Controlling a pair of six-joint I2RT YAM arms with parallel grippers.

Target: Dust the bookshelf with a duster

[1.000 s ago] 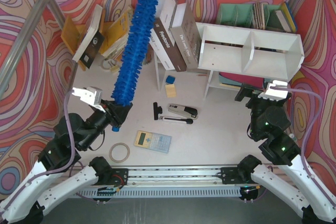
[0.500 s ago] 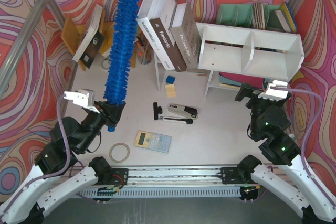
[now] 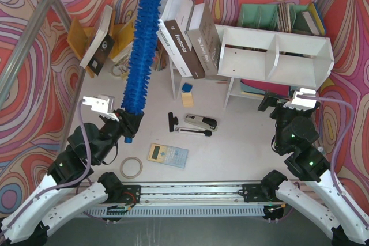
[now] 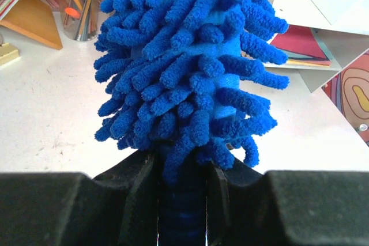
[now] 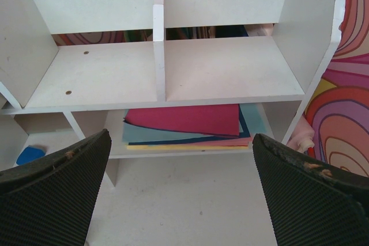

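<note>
White table [image 3: 242, 148], scuffed, fenced by swirl-patterned red walls [image 3: 349, 27]. The bookshelf [image 3: 271, 56] stands at back right, with coloured paper sheets [image 5: 184, 122] on its lower level. A calculator [image 3: 168, 155], tape roll [image 3: 131, 167] and stapler [image 3: 200, 123] lie mid-table.

Against half a second ago, we note the duster [image 3: 144, 44] tipped slightly rightward, toward the leaning books [image 3: 184, 41]. The left wrist has shifted right with it; the right arm is unchanged.

Left gripper [image 3: 130, 124] is clamped on the duster's handle just below the fluff (head rising steeply over the table's left half, well apart from the bookshelf). Right gripper [image 5: 181, 142] hovers before the bookshelf, fingers spread wide, holding nothing.
</note>
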